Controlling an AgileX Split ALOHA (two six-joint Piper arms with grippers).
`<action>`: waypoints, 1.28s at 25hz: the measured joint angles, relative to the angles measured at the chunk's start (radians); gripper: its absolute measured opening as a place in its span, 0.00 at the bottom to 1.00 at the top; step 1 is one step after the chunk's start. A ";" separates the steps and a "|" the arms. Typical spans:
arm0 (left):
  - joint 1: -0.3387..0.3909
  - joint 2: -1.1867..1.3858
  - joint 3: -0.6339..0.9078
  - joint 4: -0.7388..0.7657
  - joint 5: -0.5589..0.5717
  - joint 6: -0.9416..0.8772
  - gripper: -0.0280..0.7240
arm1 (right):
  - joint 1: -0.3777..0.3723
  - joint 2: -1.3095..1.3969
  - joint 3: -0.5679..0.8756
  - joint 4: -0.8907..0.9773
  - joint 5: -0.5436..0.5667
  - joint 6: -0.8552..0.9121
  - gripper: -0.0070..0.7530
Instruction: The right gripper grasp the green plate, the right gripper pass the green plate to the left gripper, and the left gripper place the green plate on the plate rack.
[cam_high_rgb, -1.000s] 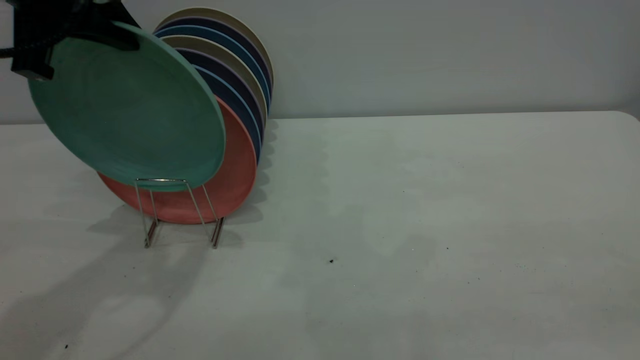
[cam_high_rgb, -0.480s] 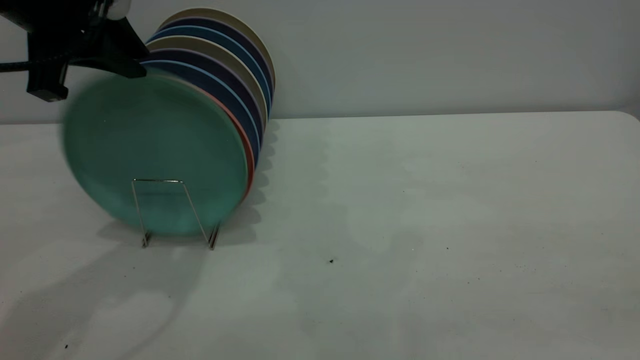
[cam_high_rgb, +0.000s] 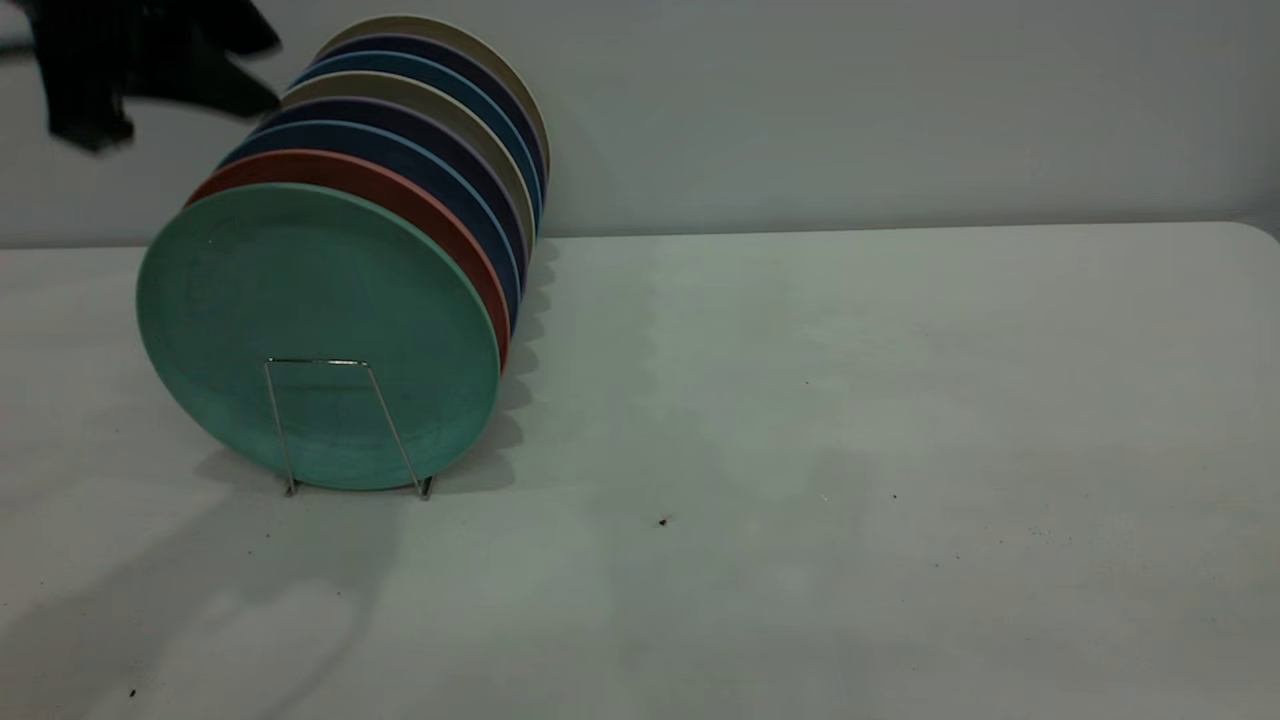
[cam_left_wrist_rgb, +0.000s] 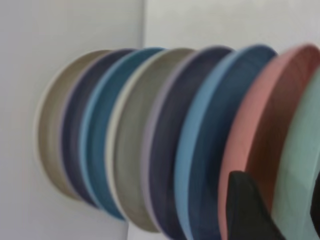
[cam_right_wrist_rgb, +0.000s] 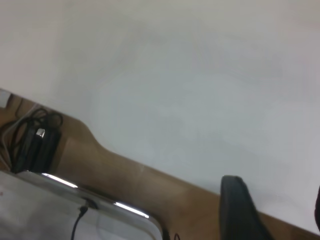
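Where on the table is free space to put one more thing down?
The table is bare right of the green plate and in front of the plate rack. The rack itself is crowded with plates; the left gripper hangs above them.

L gripper (cam_high_rgb: 150, 60): motion-blurred, cut by top-left edge in ext view; finger gap can't be read. In its wrist view two fingers show, one cut at bottom, one just a sliver at right edge. Green plate (cam_high_rgb: 318, 335) hides most of pink plate (cam_high_rgb: 400, 195) + rack (cam_high_rgb: 345, 425) rear loops. R gripper: two fingers, one just a sliver, cut by frame edge.
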 joint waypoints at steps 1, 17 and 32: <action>0.000 -0.027 0.000 0.002 0.018 -0.055 0.51 | 0.000 0.000 0.015 -0.002 0.001 0.006 0.52; 0.000 -0.699 0.000 0.323 0.672 -1.182 0.51 | 0.113 -0.142 0.086 -0.219 -0.029 0.248 0.52; 0.000 -1.193 0.500 0.528 0.840 -1.729 0.53 | 0.203 -0.206 0.088 -0.245 -0.029 0.287 0.54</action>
